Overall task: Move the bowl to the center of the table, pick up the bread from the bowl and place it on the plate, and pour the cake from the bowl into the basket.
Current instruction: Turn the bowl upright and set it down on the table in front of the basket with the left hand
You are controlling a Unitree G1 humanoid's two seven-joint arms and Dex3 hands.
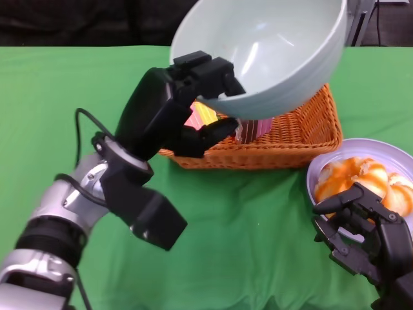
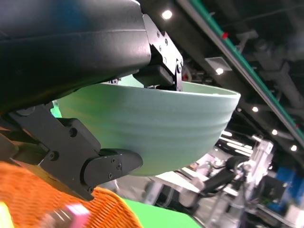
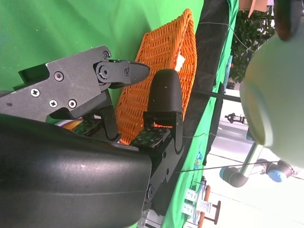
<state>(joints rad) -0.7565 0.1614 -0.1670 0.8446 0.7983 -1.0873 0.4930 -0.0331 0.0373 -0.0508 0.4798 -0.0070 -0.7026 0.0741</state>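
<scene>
Across the green table [image 1: 213, 245] things run from big to small. Largest is the pale green bowl [image 1: 271, 45], lifted and tipped above the orange wicker basket [image 1: 303, 132]; its inside looks empty from the head view. The left hand [image 1: 193, 97] clamps its near rim, fingers over the lip and a thumb under the wall. The bowl looks rigid, glazed and likely slick, so the rim pinch is the sensible hold; a tilt this steep could let it slide, and a drop would probably chip it. The basket sits on the table beneath, stiff woven sides, with the pink-and-yellow cake [image 1: 210, 116] showing just inside its near edge, partly hidden by the hand. That piece looks soft and light. To the robot's right lies the lilac plate [image 1: 335, 161], carrying the glazed bread [image 1: 361, 177], soft and sticky-looking, best taken by its sides. The right hand [image 1: 364, 242] rests near the plate's front rim, fingers apart, holding nothing.
</scene>
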